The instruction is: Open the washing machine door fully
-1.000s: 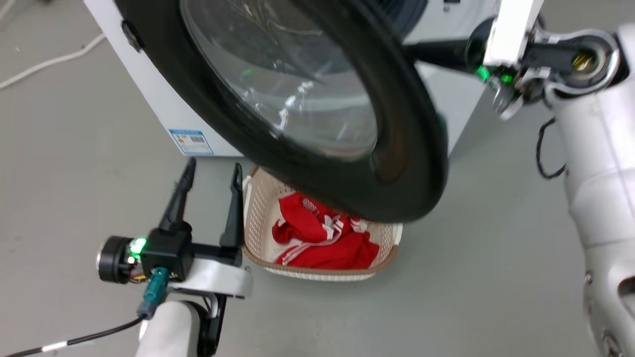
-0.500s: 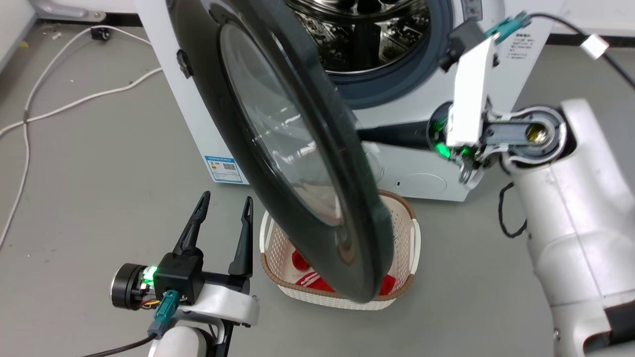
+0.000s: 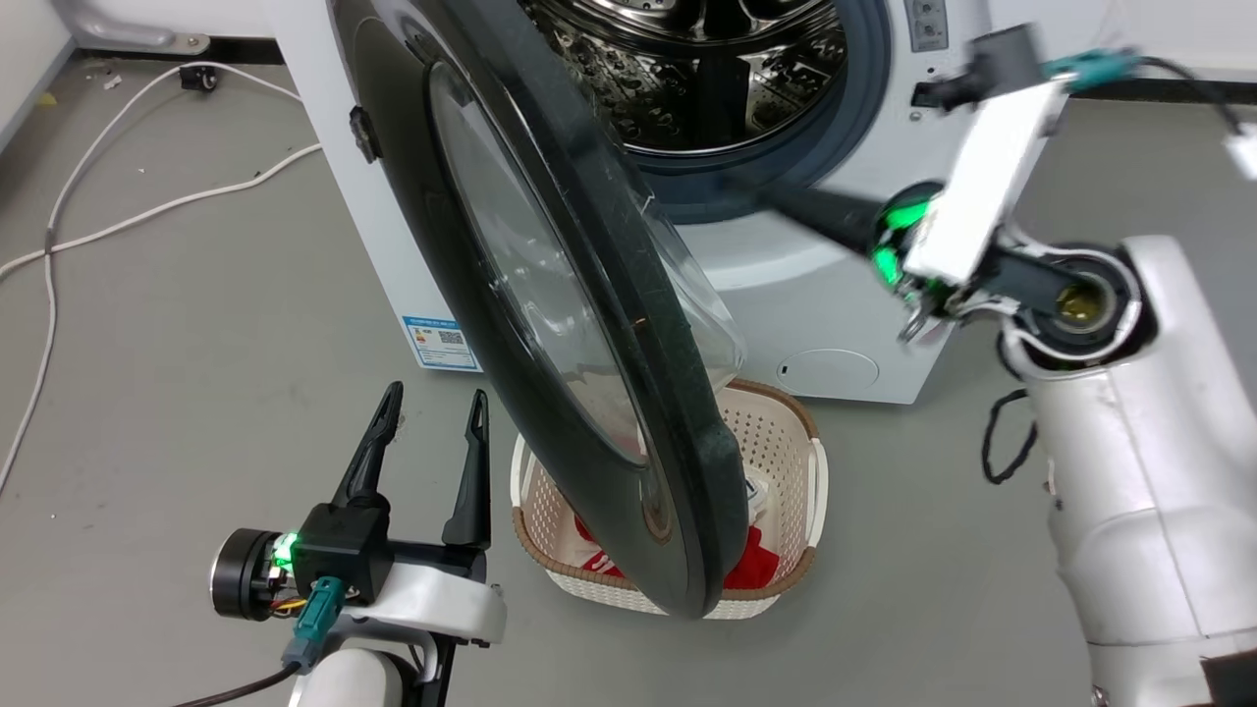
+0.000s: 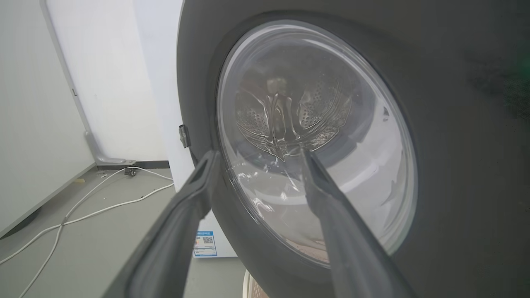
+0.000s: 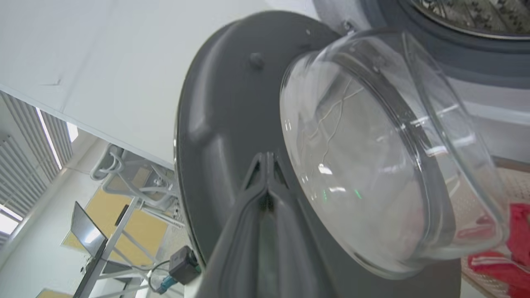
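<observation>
The washing machine [image 3: 815, 285] stands white at the top, its steel drum [image 3: 707, 69] exposed. The washing machine door [image 3: 589, 295] is swung out on its left hinge, nearly edge-on to the head view, glass bowl facing the machine. My right gripper [image 3: 786, 201] reaches in from the right behind the door. In the right wrist view it [image 5: 267, 159] is shut on nothing, its tips just short of the door's [image 5: 223, 124] dark inner face beside the bowl. My left gripper [image 3: 435, 403] is open at the lower left, outside the door, holding nothing. Its fingers [image 4: 260, 154] frame the door's [image 4: 455, 145] glass.
A cream laundry basket [image 3: 786, 442] with red clothes [image 3: 756, 565] sits on the floor under the door's lower edge. White cables [image 3: 147, 206] trail over the grey floor at the left. A blue sticker [image 3: 439, 342] and a round flap [image 3: 827, 370] mark the machine's lower front.
The head camera shifted, bringing the drum into view. The door has swung further out to the left, and my right wrist has tilted and risen behind it. My left gripper has shifted a little.
</observation>
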Available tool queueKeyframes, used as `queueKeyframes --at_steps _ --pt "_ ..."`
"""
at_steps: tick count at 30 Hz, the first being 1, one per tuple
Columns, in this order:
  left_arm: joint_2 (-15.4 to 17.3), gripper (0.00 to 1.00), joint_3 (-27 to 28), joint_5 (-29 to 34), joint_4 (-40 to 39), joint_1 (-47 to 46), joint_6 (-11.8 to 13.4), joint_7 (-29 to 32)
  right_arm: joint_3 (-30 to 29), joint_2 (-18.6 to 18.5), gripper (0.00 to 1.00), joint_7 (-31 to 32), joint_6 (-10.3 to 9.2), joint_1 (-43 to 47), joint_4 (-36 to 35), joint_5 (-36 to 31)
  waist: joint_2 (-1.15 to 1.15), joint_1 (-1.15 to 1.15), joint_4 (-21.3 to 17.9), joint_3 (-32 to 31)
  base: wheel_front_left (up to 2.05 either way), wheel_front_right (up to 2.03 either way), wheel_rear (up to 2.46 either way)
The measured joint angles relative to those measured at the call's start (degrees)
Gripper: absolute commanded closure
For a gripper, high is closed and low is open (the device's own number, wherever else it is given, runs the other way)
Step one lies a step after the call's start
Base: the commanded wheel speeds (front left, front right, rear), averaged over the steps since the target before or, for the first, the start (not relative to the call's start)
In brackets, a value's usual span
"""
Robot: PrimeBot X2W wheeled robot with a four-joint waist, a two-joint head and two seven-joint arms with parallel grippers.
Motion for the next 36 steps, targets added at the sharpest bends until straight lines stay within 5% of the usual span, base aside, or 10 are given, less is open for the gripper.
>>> queueKeyframes --at_steps 6,7,8,9,10,23,36 --pt "-0.03 0.0 1.1 -0.55 -0.1 0.31 0.51 0.0 -8.36 -1.31 1.0 -16.22 0.0 5.09 -5.37 -3.41 0.0 0.0 -1.1 -0.8 0.0 0.0 0.0" --pt "-0.05 0.0 1.19 -0.55 -0.11 0.53 0.54 0.0 -9.62 -1.94 0.94 -18.66 0.0 6.43 -6.51 -4.42 0.0 0.0 -1.32 -0.94 0.0 0.0 0.0" --pt "-0.03 0.0 1.46 -0.55 -0.12 0.72 0.65 0.0 -10.79 -2.44 0.63 -20.79 0.0 7.85 -7.55 -5.14 0.0 0.0 -1.59 -1.06 0.0 0.0 0.0" --pt "-0.04 0.0 1.63 -0.55 -0.19 0.83 0.7 0.0 -11.96 -2.65 0.18 -22.84 0.0 9.44 -8.7 -5.44 0.0 0.0 -1.87 -1.15 0.0 0.0 0.0" --pt "-0.08 0.0 1.8 -0.55 -0.26 0.86 0.74 0.0 -13.17 -2.74 0.0 -24.84 0.0 11.22 -9.82 -5.73 0.0 0.0 -2.15 -1.27 0.0 0.0 0.0" --pt "-0.08 0.0 3.81 -0.35 -0.53 2.88 0.88 0.0 -19.47 -0.62 0.0 -47.76 0.0 37.23 -21.52 -18.98 0.0 0.0 -5.16 -3.07 0.0 0.0 0.0" --pt "-0.08 0.0 4.3 -0.11 -0.44 3.85 0.46 -0.01 -14.38 -0.53 0.0 -62.97 0.01 46.26 -30.78 -59.96 0.0 0.0 -5.96 -4.3 0.0 0.0 0.0"
